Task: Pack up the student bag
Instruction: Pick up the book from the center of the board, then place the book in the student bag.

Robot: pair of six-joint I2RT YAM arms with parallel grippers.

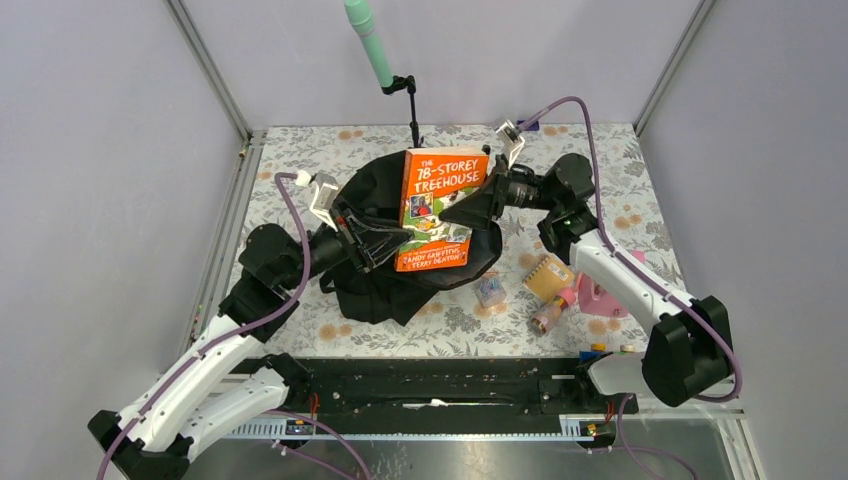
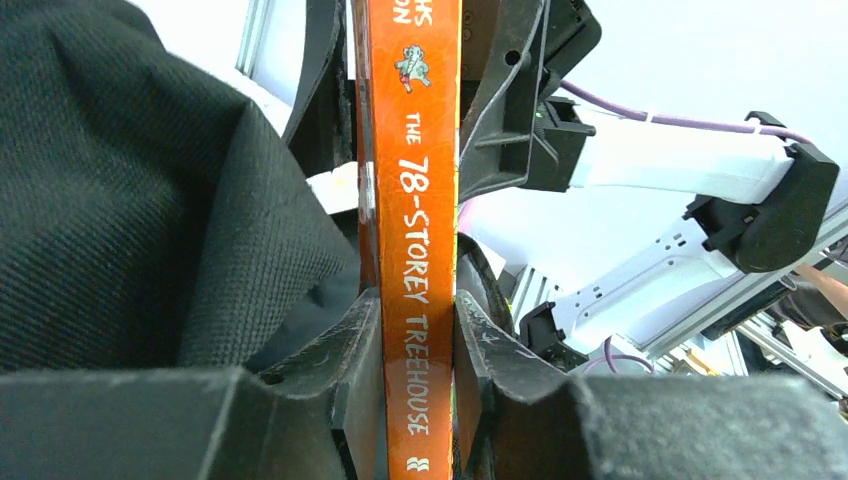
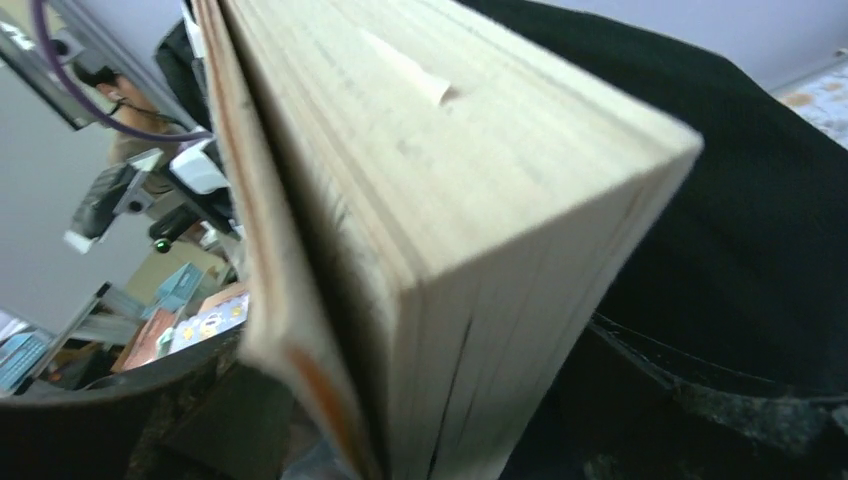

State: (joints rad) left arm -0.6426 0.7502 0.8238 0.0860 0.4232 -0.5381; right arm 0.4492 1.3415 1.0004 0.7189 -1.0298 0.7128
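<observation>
The student bag (image 1: 372, 296) lies slumped in the middle of the table (image 1: 300, 160), with its black fabric bunched under both arms. The book (image 1: 440, 200), an orange paperback, is held up over the bag, cover facing the top camera. The left gripper (image 1: 385, 246) has it by the spine, fingers (image 2: 350, 350) pinching it from both sides. This is probably the carrying grip, keeping the book on edge so it can slide into the bag's mouth. The right gripper (image 1: 478, 210) straddles the page edge, fingers spread wider than the book with a gap on one side, so it appears to steady or guide the book, not carry it. The bag's opening cannot be made out under the book. The table is covered with a floral cloth. A tan notebook (image 1: 548, 275), a pink item (image 1: 603, 297) and a few smaller things lie near the bag on the right. Plain grey walls (image 1: 120, 120) and metal frame posts (image 1: 210, 70) enclose the cell, and a mint-green rod (image 1: 370, 42) stands on a clamp at the back.
</observation>
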